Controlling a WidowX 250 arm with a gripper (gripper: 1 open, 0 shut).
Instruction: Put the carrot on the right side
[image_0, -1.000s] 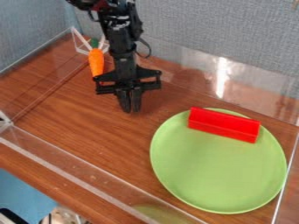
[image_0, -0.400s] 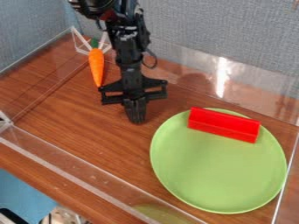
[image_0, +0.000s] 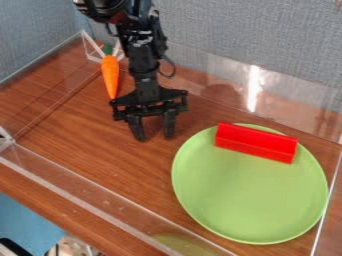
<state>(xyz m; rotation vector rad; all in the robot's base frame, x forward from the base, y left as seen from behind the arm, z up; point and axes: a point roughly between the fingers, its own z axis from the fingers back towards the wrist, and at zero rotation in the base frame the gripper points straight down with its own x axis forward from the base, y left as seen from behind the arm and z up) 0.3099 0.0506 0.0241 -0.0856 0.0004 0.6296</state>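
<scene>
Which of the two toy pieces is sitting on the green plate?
The red block: it lies on the far part of the green plate. The orange carrot is off the plate, on the wooden table at the back left.

Gripper (image_0: 155, 127) spread above wood, carrot (image_0: 110, 75) behind it.

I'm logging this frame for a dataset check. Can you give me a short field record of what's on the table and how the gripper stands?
carrot: on the wood table, far left, beside the arm, not held
gripper: open, pointing down, empty, near the table, left of the plate
plate: green, right side
block: red, on the plate's far edge
task: not done
</scene>
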